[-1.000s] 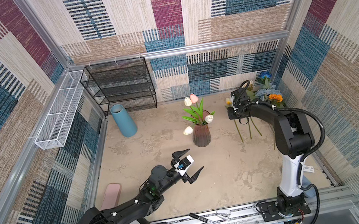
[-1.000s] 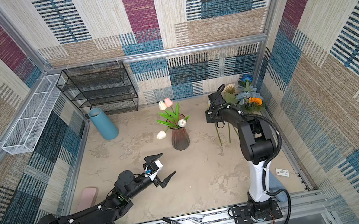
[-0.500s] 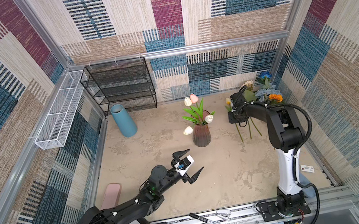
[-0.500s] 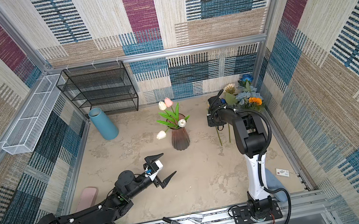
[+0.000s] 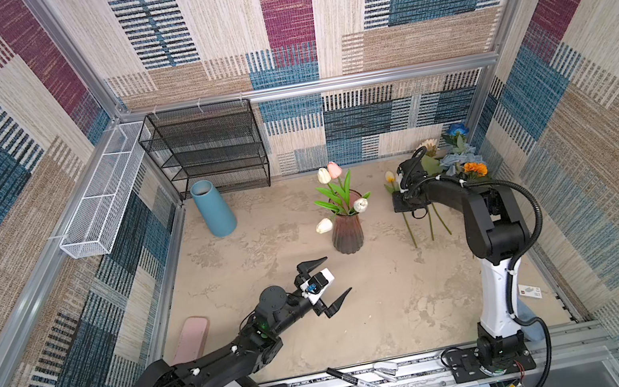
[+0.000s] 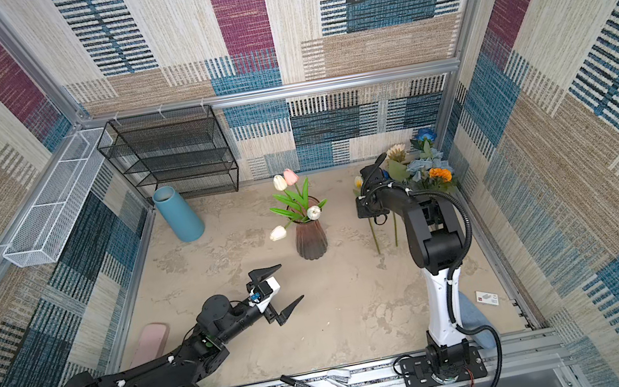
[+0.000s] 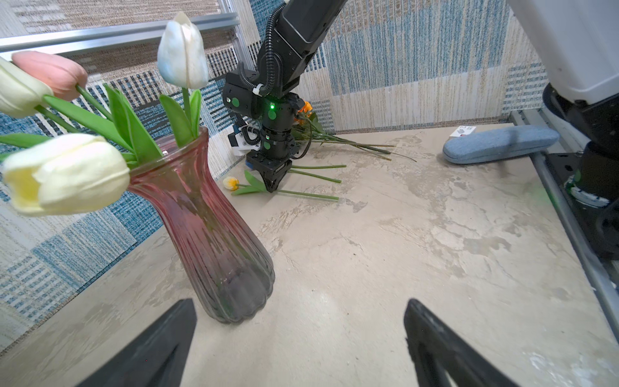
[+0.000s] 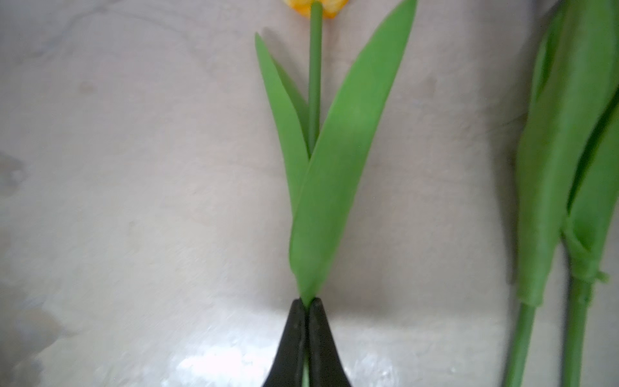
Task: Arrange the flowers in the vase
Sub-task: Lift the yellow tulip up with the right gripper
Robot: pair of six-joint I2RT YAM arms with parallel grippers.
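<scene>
A ribbed red glass vase (image 5: 347, 235) (image 6: 310, 240) (image 7: 214, 241) stands mid-floor holding white and pink tulips (image 5: 329, 172). Near the right wall a yellow tulip (image 5: 390, 176) (image 7: 231, 182) (image 8: 315, 5) lies on the floor. My right gripper (image 8: 306, 303) (image 7: 270, 189) points down at a slant and is shut on its stem just below the leaves. Behind it lie more flowers: a cream sunflower (image 5: 428, 144), a blue rose (image 5: 457, 130), a dusty-blue bunch (image 5: 456, 160) and an orange bloom (image 5: 475, 168). My left gripper (image 5: 338, 274) (image 6: 292, 282) (image 7: 299, 301) hovers open and empty in front of the vase.
A blue tapered vase (image 5: 213, 207) stands at the back left by a black mesh shelf (image 5: 208, 151). A white wire basket (image 5: 103, 202) hangs on the left wall. A pink case (image 5: 192, 339) lies front left, a grey-blue case (image 7: 499, 144) by the right arm's base, a marker (image 5: 354, 381) on the front rail.
My right gripper has closed onto the yellow tulip's stem, and that arm's elbow has shifted. The left arm has stayed where it was, open.
</scene>
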